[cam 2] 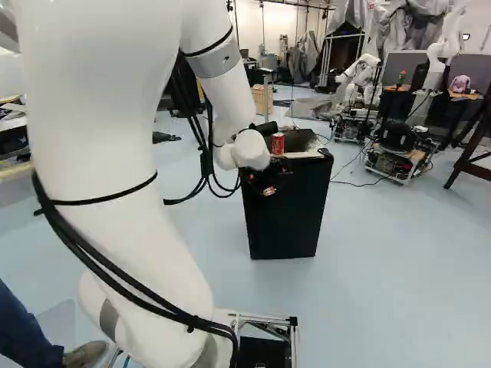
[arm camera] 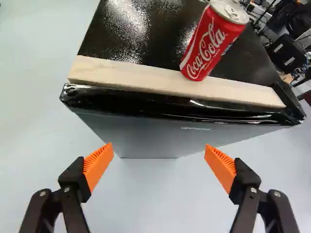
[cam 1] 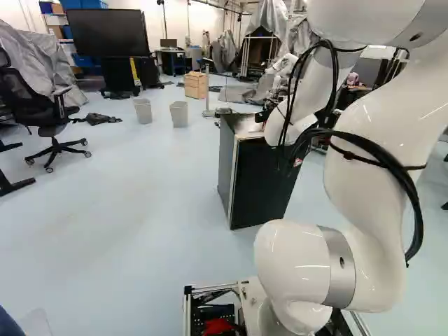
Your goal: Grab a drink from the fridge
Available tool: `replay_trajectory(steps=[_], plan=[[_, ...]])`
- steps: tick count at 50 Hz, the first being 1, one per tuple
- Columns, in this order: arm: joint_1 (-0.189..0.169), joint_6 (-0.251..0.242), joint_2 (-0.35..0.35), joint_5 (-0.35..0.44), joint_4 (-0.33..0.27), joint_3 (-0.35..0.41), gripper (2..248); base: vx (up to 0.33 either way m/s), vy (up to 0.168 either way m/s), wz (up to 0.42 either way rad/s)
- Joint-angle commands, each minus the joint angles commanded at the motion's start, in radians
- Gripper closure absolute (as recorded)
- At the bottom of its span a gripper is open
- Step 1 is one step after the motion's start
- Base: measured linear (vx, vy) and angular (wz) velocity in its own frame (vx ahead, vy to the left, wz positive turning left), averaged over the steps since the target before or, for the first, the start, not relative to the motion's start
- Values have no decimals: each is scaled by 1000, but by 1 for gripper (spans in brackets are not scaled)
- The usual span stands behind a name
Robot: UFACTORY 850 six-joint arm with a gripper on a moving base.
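Observation:
In the right base view my gripper [cam 2: 265,185] is beside the upper part of the black fridge [cam 2: 290,218], on the side toward the arm. The wrist view shows the gripper [arm camera: 159,148] open, nothing between its orange pads, with the fridge's grey front [arm camera: 155,136] ahead of them. No gap shows around the fridge door. A red drink can [arm camera: 209,43] stands upright on the fridge top, at a pale wooden strip [arm camera: 146,79] along its front edge. The same can [cam 2: 278,143] shows above the gripper in the right base view. The fridge's inside is hidden.
Two grey bins [cam 1: 178,114], a wooden box [cam 1: 196,85] and an office chair [cam 1: 52,122] stand farther off in the left base view. Another robot [cam 2: 359,80] is beyond the fridge. A person's leg and shoe [cam 2: 84,354] are close beside the base.

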Motion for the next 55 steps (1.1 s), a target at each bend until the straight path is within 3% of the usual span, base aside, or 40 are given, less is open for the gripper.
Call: replay_trajectory(steps=[37,55], plan=[[8,0,34,323,248,38,3,0,0,0],[15,0,-15,487,366,19,3,0,0,0]])
